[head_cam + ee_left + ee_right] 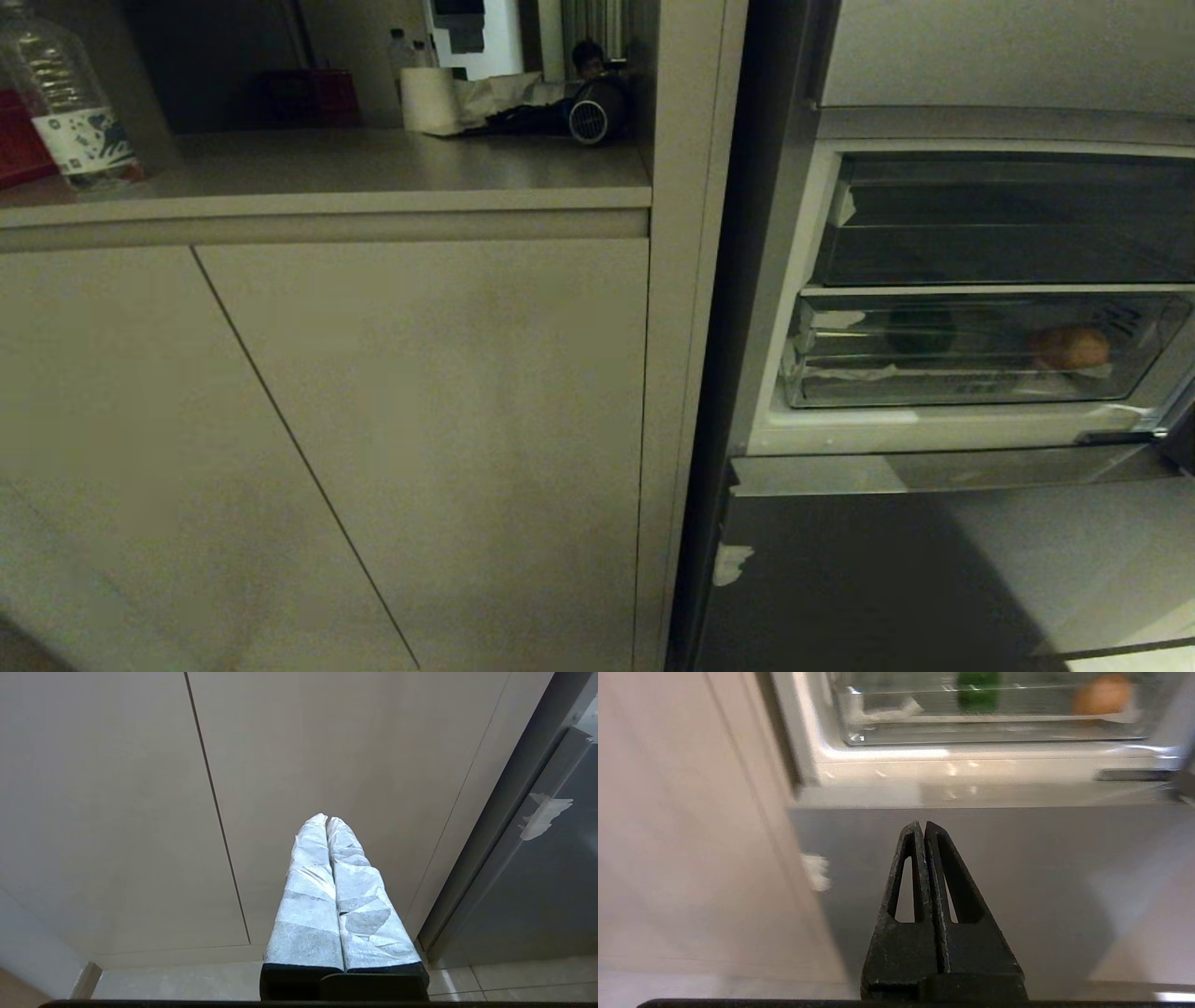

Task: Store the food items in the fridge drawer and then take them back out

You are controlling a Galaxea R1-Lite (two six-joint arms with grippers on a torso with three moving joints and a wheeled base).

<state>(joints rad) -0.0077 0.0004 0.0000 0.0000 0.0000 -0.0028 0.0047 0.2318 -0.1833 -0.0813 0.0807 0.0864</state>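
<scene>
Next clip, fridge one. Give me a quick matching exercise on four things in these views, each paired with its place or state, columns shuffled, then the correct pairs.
Things:
1. orange-brown food item
2. green item
3. water bottle
4. right gripper

Places or states:
A. on the counter, far left of the head view
B. shut, empty, in front of the grey lower fridge panel
C. in the fridge drawer, right side
D. in the fridge drawer, nearer its middle

Pairs: 1-C, 2-D, 3-A, 4-B
</scene>
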